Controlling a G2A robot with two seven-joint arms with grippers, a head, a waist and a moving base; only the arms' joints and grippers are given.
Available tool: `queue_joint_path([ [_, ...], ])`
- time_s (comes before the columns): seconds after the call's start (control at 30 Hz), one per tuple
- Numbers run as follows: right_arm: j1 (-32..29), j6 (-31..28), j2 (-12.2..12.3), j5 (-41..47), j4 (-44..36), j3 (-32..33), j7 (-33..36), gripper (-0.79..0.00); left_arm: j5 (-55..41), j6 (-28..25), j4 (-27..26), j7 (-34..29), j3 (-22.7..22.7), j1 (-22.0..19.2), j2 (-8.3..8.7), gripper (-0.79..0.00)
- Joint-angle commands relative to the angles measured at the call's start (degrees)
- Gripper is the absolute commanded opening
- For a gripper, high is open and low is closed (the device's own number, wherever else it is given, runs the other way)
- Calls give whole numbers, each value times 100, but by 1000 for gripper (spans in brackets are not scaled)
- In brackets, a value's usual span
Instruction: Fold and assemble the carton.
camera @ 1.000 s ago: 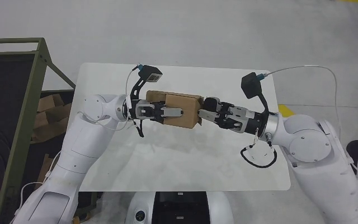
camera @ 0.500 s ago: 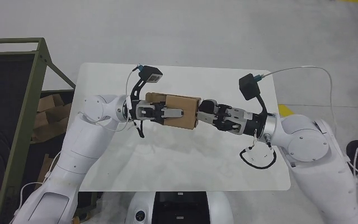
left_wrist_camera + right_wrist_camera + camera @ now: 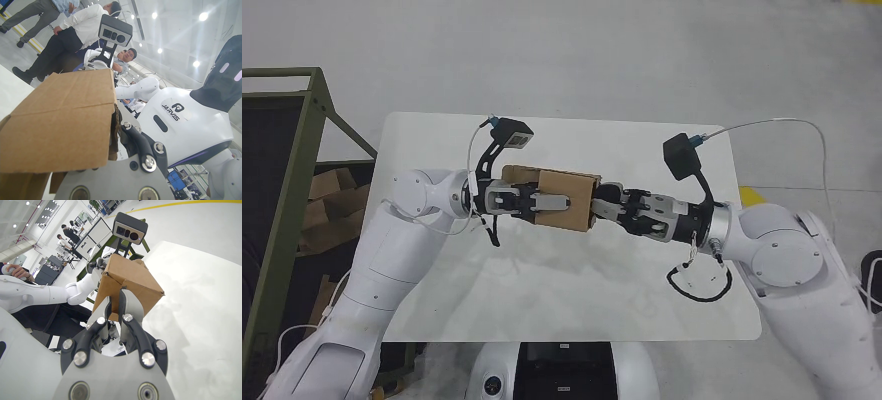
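A brown carton [image 3: 564,196] is held above the white table [image 3: 572,290], near its middle. My left gripper [image 3: 545,201] is shut on the carton from its left end, with one finger lying across the top face. The carton's broad side [image 3: 62,121] sits close before the left wrist camera and hides that gripper's fingertips. My right gripper [image 3: 599,208] is at the carton's right end. Its fingers [image 3: 123,300] stand almost together, and the gripper [image 3: 115,298] presses its tips against the folded end flaps of the carton [image 3: 132,281].
A green-framed bin [image 3: 302,120] stands off the table's left side, with loose cardboard pieces [image 3: 332,205] inside. The table's near half and far strip are bare. A black cable loop [image 3: 700,285] hangs below the right forearm.
My right gripper has moved left, closing in on the carton's right end. The carton and the left arm have barely shifted.
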Motion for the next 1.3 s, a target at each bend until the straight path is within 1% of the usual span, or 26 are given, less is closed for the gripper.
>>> queue_joint_path([
  [0.0, 19, -13, -4, 9, 22, -24, 6, -742, -8, -1, 5, 1, 8, -7, 1, -785],
  [0.67, 194, -79, -66, 28, 159, -302, -106, -736, -43, 15, 24, -15, 126, -71, 7, -785],
  [0.9, 300, -105, -99, 70, 217, -439, -121, -739, -57, 11, 25, -11, 139, -81, 11, -785],
  [1.27, 428, -123, -138, 65, 319, -563, -128, -723, -67, -5, 1, 5, 117, -63, 29, -785],
])
